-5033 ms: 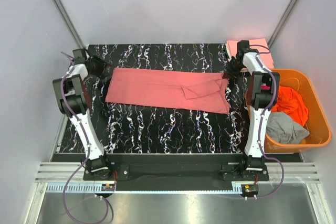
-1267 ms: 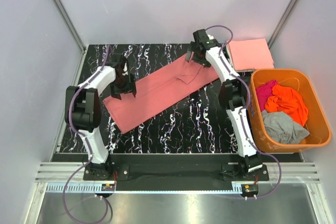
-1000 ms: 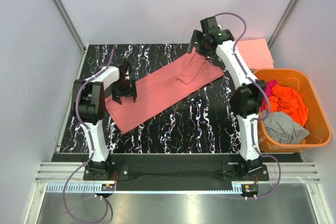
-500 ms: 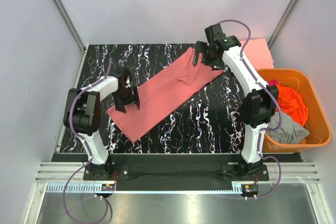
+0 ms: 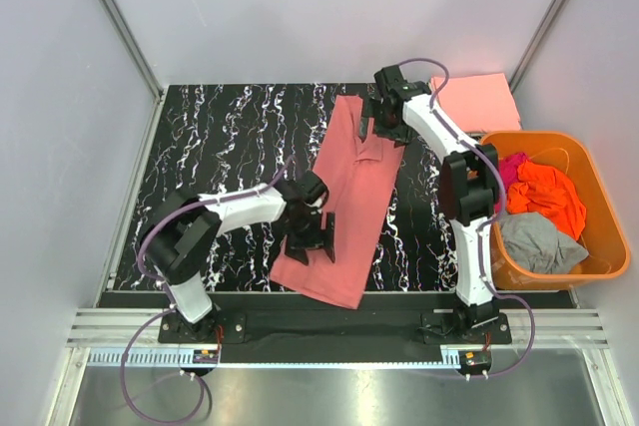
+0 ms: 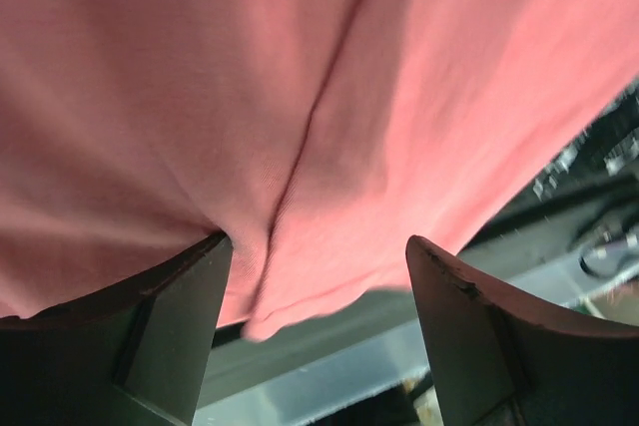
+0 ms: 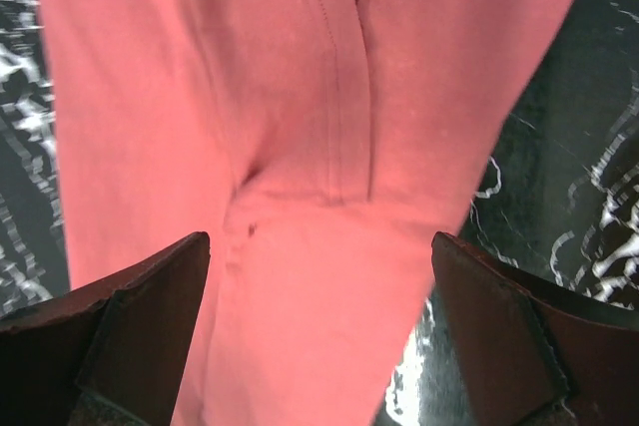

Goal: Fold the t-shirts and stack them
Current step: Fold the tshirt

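Note:
A salmon-pink t-shirt [image 5: 349, 182], folded into a long strip, lies almost front to back across the black marbled table [image 5: 220, 147]. Its near end reaches over the table's front edge. My left gripper [image 5: 312, 238] rests on that near end, jaws open wide, cloth [image 6: 300, 77] pressed under the fingertips [image 6: 215, 256]. My right gripper [image 5: 379, 127] hovers open above the far end, over a sleeve seam [image 7: 339, 97]. A paler pink folded t-shirt [image 5: 479, 102] lies at the back right corner.
An orange plastic basket [image 5: 529, 135] stands off the table's right side, holding a bright orange shirt [image 5: 544, 192], a magenta one [image 5: 507, 167] and a grey one [image 5: 539, 241]. White walls and metal frame posts close in the back and sides.
The salmon strip has swung from a diagonal to nearly front-to-back. My left gripper slid its end rightward and toward the front edge; the right gripper stayed at the far end, shifting slightly left.

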{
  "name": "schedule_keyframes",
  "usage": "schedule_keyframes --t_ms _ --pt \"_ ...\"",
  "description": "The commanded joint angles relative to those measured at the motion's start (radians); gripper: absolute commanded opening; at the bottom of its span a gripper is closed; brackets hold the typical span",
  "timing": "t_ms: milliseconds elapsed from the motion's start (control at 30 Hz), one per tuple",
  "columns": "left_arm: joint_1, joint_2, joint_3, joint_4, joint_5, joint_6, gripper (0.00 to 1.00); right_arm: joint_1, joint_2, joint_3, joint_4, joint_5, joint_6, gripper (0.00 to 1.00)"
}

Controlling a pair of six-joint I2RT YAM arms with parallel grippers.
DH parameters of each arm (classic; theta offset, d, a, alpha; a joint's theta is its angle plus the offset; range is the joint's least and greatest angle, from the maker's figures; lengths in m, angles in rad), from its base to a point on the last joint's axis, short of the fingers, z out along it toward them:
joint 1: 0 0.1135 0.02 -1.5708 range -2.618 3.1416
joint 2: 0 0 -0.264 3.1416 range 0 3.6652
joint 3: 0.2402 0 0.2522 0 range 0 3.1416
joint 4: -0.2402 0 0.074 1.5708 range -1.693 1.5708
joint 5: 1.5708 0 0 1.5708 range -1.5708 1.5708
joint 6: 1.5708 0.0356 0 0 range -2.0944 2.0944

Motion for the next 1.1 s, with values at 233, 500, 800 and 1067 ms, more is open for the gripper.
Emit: schedule_keyframes --t_ms 233,500,800,1067 --pt "-0.036 -0.182 0.023 0.019 0.098 -0.035 0.77 0.035 0.17 0.176 0.053 0.083 -0.063 0.93" --pt "0.082 -0.362 0.024 -0.068 0.052 0.062 0.76 0.055 0.348 0.341 0.041 0.089 -0.081 0.93" --pt "0.344 -0.37 -0.005 -0.074 0.13 0.196 0.76 0.107 0.593 0.67 0.033 0.02 -0.214 0.92" --pt "0.34 -0.227 0.015 0.037 0.26 0.191 0.75 0.114 0.571 0.776 0.17 -0.095 -0.242 0.91"
